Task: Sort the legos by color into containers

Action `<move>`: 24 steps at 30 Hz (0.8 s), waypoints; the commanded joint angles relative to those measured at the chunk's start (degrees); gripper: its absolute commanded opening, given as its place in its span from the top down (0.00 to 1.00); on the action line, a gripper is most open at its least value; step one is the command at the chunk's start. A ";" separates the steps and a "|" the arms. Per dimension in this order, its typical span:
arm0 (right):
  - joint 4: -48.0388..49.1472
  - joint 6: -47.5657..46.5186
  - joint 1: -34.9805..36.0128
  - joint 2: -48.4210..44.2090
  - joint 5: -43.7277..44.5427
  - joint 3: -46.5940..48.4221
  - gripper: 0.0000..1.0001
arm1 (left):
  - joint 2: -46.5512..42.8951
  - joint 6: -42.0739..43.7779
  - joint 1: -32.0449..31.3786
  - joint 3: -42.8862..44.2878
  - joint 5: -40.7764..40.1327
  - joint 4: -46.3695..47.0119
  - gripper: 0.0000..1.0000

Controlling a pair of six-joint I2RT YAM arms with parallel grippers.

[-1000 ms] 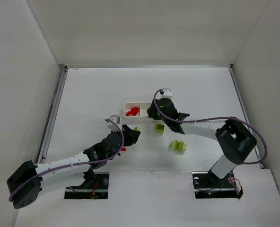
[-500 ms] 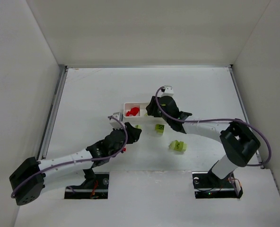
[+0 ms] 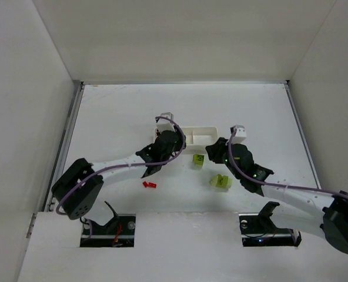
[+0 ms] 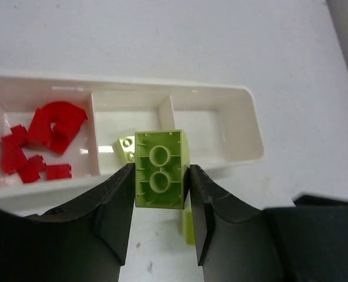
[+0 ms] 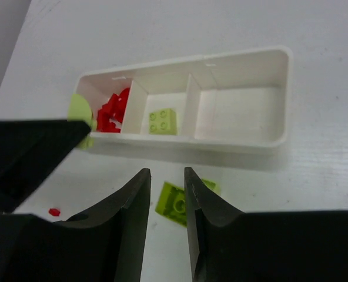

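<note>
**Entry: yellow-green brick, on its way to the middle compartment**

- **Left gripper** (image 4: 160, 173): pinched on the held brick (image 4: 159, 155) by its long sides. The hollow underside, with two round tubes, is turned to the camera. It is poised at the near wall of the tray (image 4: 255, 126), lower centre of the left wrist view.
- **Right gripper** (image 5: 167, 182): jaws narrowly parted, nothing between them. A loose brick (image 5: 175, 204), yellow-green, is seen beyond them on the table (image 3: 115, 117).
- **Tray:** white, glossy, thin-walled plastic with rounded corners and three compartments.
  - Left: red pieces (image 4: 42, 138), one a curved arch.
  - Middle: one sorted brick (image 4: 124, 147), yellow-green.
  - Right: bare.
- **Stray:** a tiny red brick (image 3: 149, 184) lies on the table, lower left of the tray in the top view.
- **Handling, as judged:** the held brick should be carried past the near wall, centred over the middle compartment and released low. Hard, smooth plastic is likely to bounce over such thin dividers.
</note>
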 commanded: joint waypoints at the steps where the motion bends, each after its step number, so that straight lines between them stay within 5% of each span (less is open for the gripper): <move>1: -0.11 1.27 2.47 -5.64 2.82 -3.73 0.62 | 5.60 5.13 1.83 5.68 -0.40 1.53 0.72; 10: -4.77 0.57 7.48 -11.02 4.75 -7.44 0.43 | 15.64 7.95 3.86 13.60 -0.75 -1.37 0.69; 24: -4.95 -2.59 9.07 -0.48 6.07 -1.90 0.25 | 17.67 9.80 3.95 14.49 -2.69 -2.25 0.56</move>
